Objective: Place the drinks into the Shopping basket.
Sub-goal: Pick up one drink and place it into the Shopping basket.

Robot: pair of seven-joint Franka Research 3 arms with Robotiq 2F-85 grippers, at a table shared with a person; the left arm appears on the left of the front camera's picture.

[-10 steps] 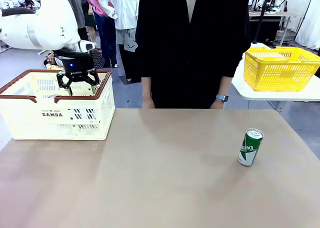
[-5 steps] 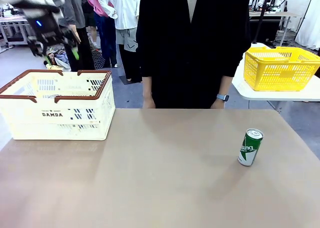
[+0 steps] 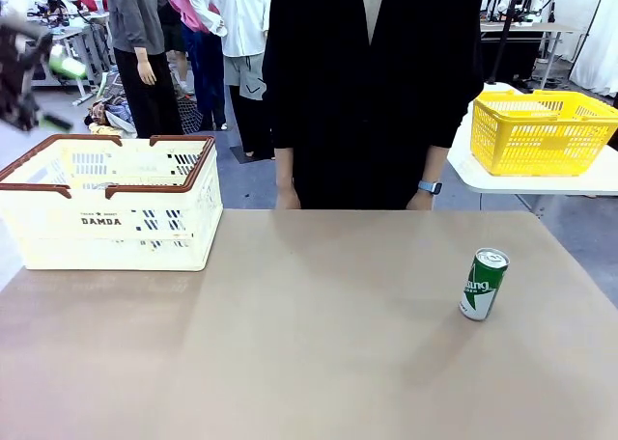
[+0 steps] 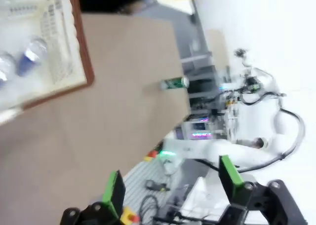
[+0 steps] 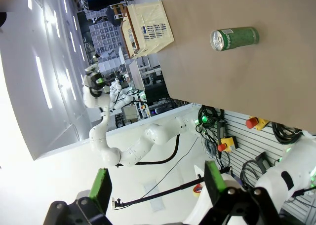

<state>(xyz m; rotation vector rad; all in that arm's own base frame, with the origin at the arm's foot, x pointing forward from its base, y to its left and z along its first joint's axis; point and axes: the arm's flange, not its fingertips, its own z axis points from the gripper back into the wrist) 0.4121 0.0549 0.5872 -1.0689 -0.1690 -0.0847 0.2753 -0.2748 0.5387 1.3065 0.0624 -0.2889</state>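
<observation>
On the tabletop [image 3: 309,363], the Shopping basket [image 3: 106,230] is set at the far left, and a blue can [image 4: 28,62] is seen inside. The left gripper [image 4: 173,183] and the right gripper [image 5: 157,181] are held wide and empty. The green can [image 3: 484,284] is found upright at the right, well apart from the basket. It could be toppled by an off-centre approach, or dropped on the long carry.

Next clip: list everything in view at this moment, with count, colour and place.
table: 1, tan, centre
Shopping basket: 1, cream with brown rim, table's far left
green can: 1, green, silver top, upright on the table's right
blue can: 1, blue, inside the Shopping basket, another silver top beside it
yellow basket: 1, yellow, on white side table, far right
person: 1, dark top, far side
left hand: open, raised left of the basket
right hand: open, empty
</observation>
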